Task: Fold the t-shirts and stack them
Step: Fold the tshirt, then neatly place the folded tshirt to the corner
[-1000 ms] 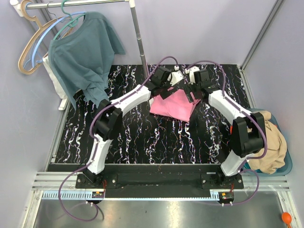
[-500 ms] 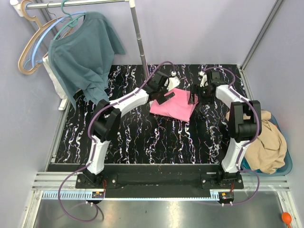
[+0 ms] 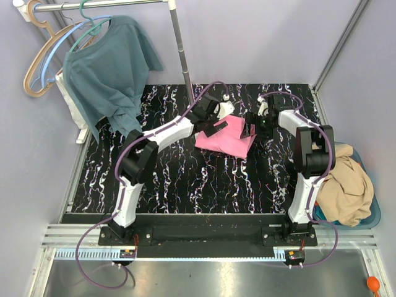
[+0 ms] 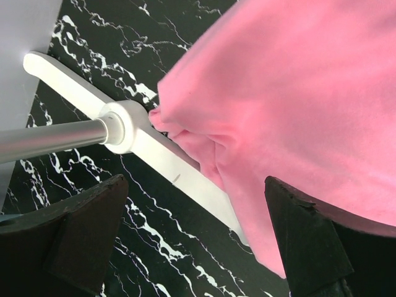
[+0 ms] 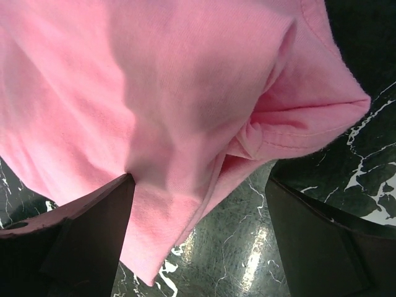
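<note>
So both sets were released and spread wide, nothing clamped in either. The pink t-shirt lay folded-ish on the black marbled desk, right between the left fingers and the right fingers, one set at each side edge of it. From the left wrist, the shirt's rumpled corner sat in the gap between the fingers, and its edge draped over the white rack foot, which ran diagonally across that gap. The silver pole plugged into the foot just off that corner, on the left-finger side, so it looked tight there. From the right wrist, pink cloth filled nearly everything ahead of the fingers. A hemmed, bunched corner poked out toward one finger, with dark desk showing just past that edge. Behind both sets, toward the arm bases, a broad stretch of desk showed. The tan t-shirt was heaped in a blue bin well behind the right fingers, and the teal shirt hung well off past the left ones.
</note>
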Tool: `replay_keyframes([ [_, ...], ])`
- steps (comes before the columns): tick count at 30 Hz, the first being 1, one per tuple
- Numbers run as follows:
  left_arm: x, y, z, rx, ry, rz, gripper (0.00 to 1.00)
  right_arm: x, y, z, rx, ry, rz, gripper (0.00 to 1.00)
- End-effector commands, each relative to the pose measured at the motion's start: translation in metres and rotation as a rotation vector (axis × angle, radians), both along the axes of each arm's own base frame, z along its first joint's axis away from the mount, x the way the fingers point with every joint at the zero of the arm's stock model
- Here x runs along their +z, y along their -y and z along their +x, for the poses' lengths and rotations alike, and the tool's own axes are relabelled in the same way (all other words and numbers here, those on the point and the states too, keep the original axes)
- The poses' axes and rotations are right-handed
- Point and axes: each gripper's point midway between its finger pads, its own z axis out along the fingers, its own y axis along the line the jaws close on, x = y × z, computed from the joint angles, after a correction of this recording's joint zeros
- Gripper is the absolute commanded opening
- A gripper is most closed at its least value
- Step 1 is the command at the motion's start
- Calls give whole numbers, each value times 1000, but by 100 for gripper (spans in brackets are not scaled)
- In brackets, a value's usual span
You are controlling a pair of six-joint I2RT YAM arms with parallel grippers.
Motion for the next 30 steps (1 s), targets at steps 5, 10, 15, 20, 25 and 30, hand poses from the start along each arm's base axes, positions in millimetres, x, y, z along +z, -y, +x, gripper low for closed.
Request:
replay_keyframes([
  [5,11,-6,-2,9,39,-18,99,1,-13,10,13,-23,97,94],
  [10,-3,-8,-10,3,9,-15,99,-4,-19,14,17,-38,121,91],
  [15,-18,-4,-13,-6,-28,-18,99,-9,-21,16,21,-52,136,89],
  [20,-27,5,-16,-20,-49,-22,99,-14,-27,17,32,-65,153,88],
  [25,-30,14,-18,-30,-60,-34,99,-16,-41,16,67,-71,166,86],
  [30,-33,17,-21,-38,-67,-27,99,-23,-56,10,107,-86,168,83],
])
